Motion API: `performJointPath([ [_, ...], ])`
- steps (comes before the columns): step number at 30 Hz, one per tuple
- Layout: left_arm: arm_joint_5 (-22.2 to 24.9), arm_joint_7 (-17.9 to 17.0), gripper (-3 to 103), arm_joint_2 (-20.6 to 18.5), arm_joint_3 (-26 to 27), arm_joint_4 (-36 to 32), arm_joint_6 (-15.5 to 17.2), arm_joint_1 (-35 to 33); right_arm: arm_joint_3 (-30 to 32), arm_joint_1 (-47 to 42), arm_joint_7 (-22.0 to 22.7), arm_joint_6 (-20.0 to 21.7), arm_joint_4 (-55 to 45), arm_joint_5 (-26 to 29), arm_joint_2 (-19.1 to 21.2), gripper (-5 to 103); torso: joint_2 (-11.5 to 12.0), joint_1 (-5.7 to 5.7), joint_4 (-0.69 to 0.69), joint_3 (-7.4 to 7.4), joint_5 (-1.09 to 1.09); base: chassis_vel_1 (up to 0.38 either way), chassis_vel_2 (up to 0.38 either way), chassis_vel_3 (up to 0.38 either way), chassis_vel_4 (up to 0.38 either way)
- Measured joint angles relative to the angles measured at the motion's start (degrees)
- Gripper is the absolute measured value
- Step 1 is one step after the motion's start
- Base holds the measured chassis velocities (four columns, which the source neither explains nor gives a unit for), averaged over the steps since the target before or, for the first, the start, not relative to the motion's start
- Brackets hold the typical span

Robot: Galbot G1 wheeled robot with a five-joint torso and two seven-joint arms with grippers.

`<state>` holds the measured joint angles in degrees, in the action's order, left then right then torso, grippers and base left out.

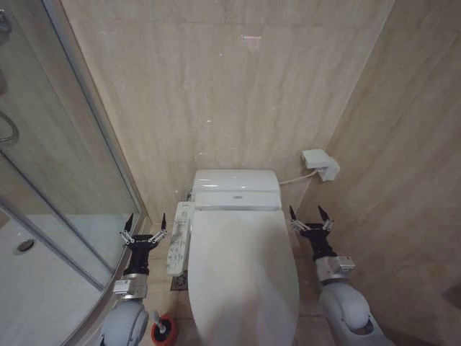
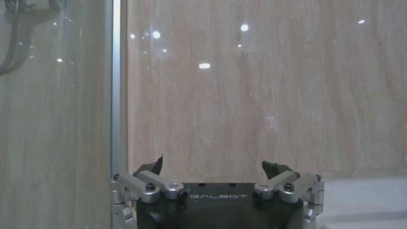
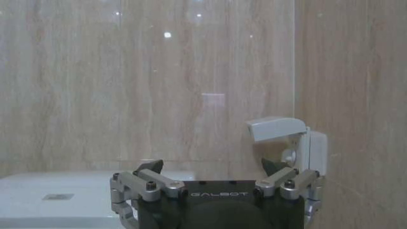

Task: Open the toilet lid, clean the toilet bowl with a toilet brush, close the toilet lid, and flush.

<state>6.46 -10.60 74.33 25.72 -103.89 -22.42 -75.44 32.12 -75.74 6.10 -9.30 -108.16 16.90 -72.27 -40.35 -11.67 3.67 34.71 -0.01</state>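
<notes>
The toilet lid (image 1: 241, 277) lies shut over the toilet bowl (image 1: 189, 303) at lower centre. The left gripper (image 1: 144, 227) and right gripper (image 1: 308, 216) flank it at mid-height, both spread wide and empty. The toilet brush (image 1: 163, 328) stands at the bottom edge, left of the bowl.

The toilet lid (image 1: 243, 277) — glossy white, elongated oval — lies shut flat over the toilet bowl (image 1: 294, 254), which stands against the back wall. The toilet brush (image 1: 162, 327) — thin white handle, round red holder — stands on the floor just left of the bowl.
</notes>
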Motion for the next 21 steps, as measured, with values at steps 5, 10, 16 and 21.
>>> performJointPath([
  [5,-0.25,0.21,100,0.21,-0.19,0.19,-0.04,0.13,0.00,-0.03,0.00,0.00,0.00,0.00,0.00,100,-0.02,0.08,0.01,-0.03,0.01,0.000,0.000,0.000,0.000],
  [10,-0.39,0.28,100,0.30,-0.26,0.37,-0.04,0.24,0.00,-0.03,0.00,0.00,0.00,0.00,0.00,100,-0.03,0.07,-0.01,-0.03,0.01,-0.023,0.027,0.027,-0.029],
  [16,-0.42,0.30,100,0.34,-0.29,0.60,-0.04,0.47,0.00,-0.01,0.00,0.00,0.00,0.00,0.00,100,0.00,0.00,-0.01,-0.01,0.01,-0.075,0.081,0.094,-0.109],
  [21,-0.43,0.32,100,0.34,-0.30,0.87,-0.12,0.53,0.00,-0.02,0.00,0.00,0.00,0.00,0.00,100,-0.01,0.05,0.00,-0.02,0.01,-0.015,0.019,0.028,-0.004],
])
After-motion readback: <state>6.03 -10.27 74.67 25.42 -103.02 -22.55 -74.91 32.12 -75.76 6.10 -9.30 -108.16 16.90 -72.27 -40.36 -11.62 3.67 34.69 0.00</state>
